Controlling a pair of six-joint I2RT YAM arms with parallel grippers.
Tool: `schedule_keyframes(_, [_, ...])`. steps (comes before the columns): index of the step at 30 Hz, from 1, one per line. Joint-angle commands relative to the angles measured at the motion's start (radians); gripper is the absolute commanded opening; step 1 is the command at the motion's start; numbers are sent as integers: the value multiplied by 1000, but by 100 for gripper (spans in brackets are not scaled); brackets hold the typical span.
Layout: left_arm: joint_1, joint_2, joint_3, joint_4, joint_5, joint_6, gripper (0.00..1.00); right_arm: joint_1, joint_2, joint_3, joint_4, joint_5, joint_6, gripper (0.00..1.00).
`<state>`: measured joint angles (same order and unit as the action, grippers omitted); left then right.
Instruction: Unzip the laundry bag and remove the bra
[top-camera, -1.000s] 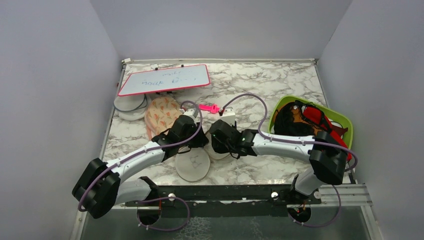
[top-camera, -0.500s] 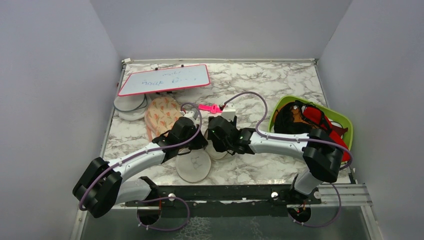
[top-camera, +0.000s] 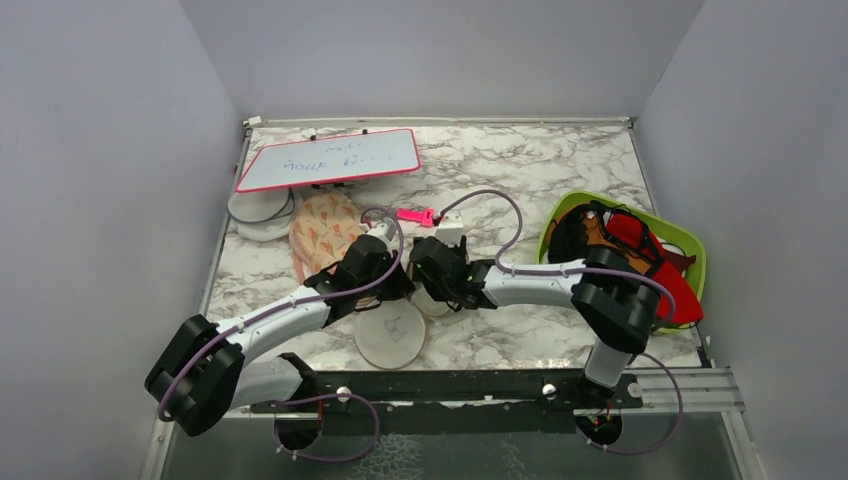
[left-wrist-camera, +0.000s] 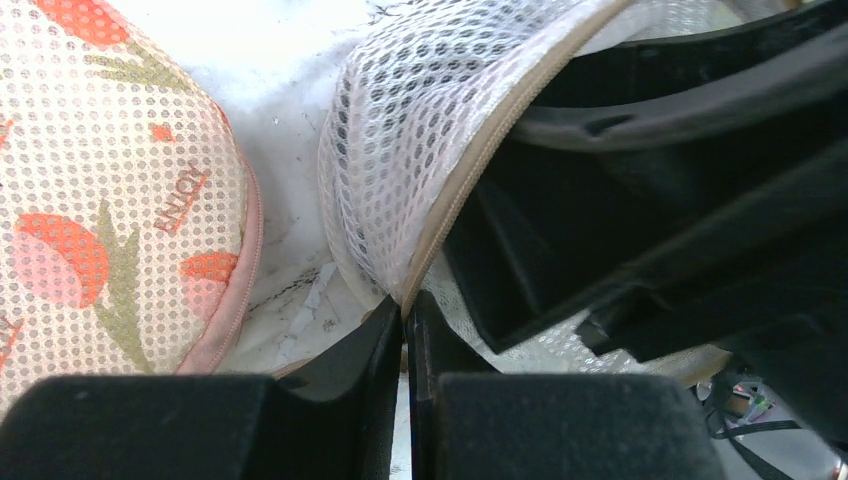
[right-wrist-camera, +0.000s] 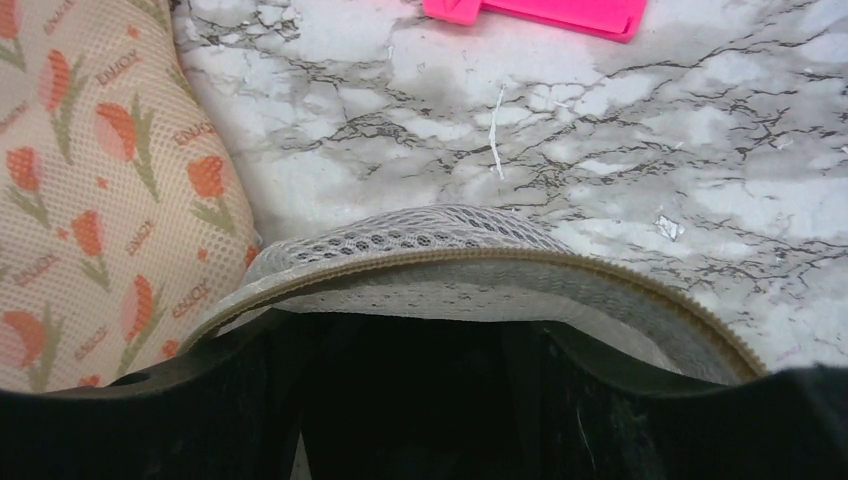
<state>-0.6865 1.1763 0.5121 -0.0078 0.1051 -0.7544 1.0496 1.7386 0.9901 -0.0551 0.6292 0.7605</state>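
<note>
Since a second ago: left pincer (left-wrist-camera: 405, 335) has clamped onto the beige zip rim of the round white mesh laundry bag (left-wrist-camera: 400, 150); right arm swung inward. Bag looks parted, so I judge extraction next. Right pincer (right-wrist-camera: 420, 400) sits at the opening, its spread unclear. Black bra not discernible; I must reach inside.

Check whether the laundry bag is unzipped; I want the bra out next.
Open: the laundry bag lies in two spread halves in the top view; the left claw pinches one free zipper rim.
</note>
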Motion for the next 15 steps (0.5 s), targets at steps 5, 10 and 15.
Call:
schedule_keyframes(5, [5,-15,-3,8,18,-4,0,-5,72,1,76,6,-40,57])
schedule_keyframes(10, [5,-15,1,-5,9,0,0,-4,18,-32,122,-51,-128,26])
schedule_keyframes(15, [5,-10,17,-11,6,6,0,-4,-161,-92,103,-210,-255,1])
